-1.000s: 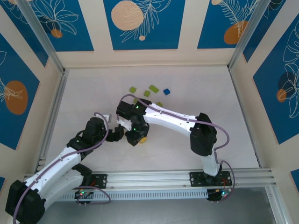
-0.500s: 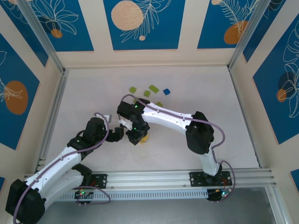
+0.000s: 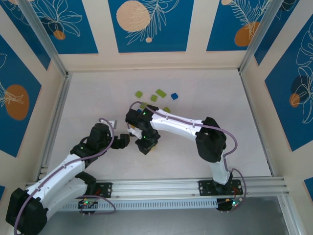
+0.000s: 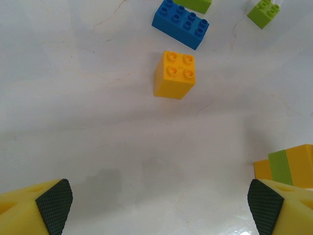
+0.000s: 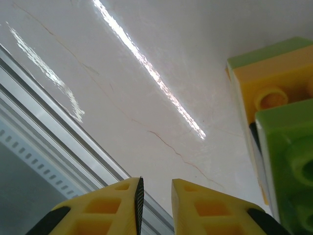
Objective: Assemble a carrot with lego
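Note:
Several lego bricks lie loose on the white table: lime green ones (image 3: 160,92) and a blue one (image 3: 174,96) at the back. In the left wrist view an orange brick (image 4: 174,74) stands alone, with a blue brick (image 4: 181,22) and a green brick (image 4: 264,12) beyond it. A stack of orange and green bricks (image 4: 286,166) sits by the right fingertip. My left gripper (image 4: 159,203) (image 3: 124,140) is open over bare table. My right gripper (image 5: 156,188) (image 3: 146,146) is partly open and empty, just left of the same stack (image 5: 266,93), which has a green brick (image 5: 288,156) on it.
The aluminium rail (image 5: 54,142) at the table's near edge runs close below the right gripper. Both arms meet at the table's centre front. Walls (image 3: 146,61) enclose the table on three sides.
My right gripper has shifted a little to the right, covering the orange stack in the top view. The left arm has stayed still.

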Action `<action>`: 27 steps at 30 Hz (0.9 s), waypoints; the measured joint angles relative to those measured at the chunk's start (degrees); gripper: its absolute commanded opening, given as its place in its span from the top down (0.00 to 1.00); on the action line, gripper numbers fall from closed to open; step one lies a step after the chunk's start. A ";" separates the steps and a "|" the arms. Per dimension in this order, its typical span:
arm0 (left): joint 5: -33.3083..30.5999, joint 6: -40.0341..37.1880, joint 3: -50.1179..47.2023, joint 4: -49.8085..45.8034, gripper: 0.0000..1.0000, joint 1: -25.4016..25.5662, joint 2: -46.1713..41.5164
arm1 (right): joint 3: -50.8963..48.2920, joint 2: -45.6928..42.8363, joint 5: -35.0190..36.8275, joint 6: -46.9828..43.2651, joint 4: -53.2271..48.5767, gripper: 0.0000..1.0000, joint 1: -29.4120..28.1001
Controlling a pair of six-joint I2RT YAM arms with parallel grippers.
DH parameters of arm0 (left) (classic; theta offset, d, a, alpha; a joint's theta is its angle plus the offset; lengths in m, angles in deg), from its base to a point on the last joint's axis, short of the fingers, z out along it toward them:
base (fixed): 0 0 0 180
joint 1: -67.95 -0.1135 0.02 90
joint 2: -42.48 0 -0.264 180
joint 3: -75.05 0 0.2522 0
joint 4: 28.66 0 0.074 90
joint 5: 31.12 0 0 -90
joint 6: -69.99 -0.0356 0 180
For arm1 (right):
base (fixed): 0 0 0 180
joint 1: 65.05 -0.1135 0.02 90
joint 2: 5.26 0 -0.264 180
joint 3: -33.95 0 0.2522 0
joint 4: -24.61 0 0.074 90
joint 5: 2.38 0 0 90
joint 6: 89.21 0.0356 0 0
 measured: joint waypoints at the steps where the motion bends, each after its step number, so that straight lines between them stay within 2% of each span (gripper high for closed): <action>1: 0.00 0.00 0.00 0.02 0.05 0.00 0.00 | -0.44 -0.04 -0.02 0.00 -0.13 0.74 0.00; 15: 0.09 0.00 -0.02 0.15 0.05 0.00 0.00 | -3.80 -6.67 -0.42 -0.22 -0.28 0.72 -0.90; 17: 0.35 0.00 -0.02 0.17 0.05 0.02 0.00 | -3.82 -8.70 0.24 0.04 -0.09 0.64 -0.92; 21: 2.43 -0.07 -0.33 1.14 0.04 0.02 -0.02 | -3.85 -13.40 3.45 1.53 0.42 0.38 0.35; 24: 5.33 -0.48 -1.64 3.50 0.01 0.04 -0.66 | -3.87 -16.68 7.48 3.17 0.63 0.25 3.82; 27: 8.13 -1.27 -3.69 5.66 0.00 0.13 -3.19 | -5.55 -19.43 12.66 4.31 1.66 0.07 9.33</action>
